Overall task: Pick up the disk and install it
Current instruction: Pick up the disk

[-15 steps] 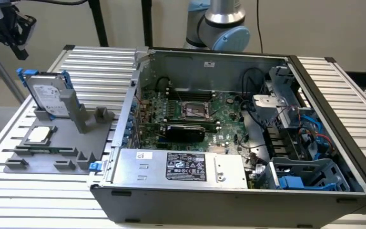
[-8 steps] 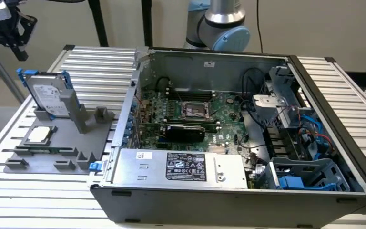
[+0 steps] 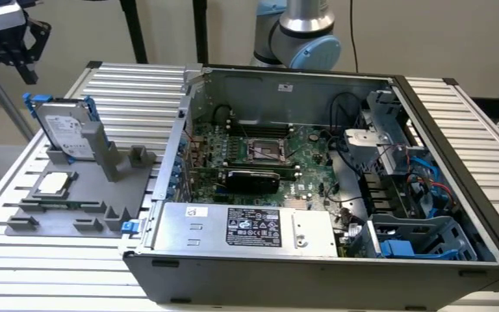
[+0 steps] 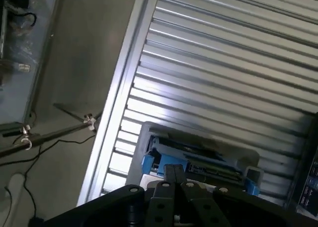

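The disk (image 3: 63,132) stands upright on edge in a slot of the grey holder plate (image 3: 67,208), at the exterior view's left. It is silver-grey with a white label and sits in a blue carrier frame. My gripper (image 3: 26,73) hangs above and a little to the left of it, well clear of it, with its black fingers together and nothing between them. In the wrist view the disk (image 4: 198,157) shows edge-on beyond the closed fingertips (image 4: 173,170), with blue frame tabs at both ends.
An open computer case (image 3: 319,81) takes up the middle and right of the slatted table (image 3: 119,81). Inside it are a motherboard (image 3: 267,153), a silver power supply (image 3: 249,227) and a grey-blue drive cage (image 3: 427,237). A small square chip (image 3: 54,183) lies on the holder plate.
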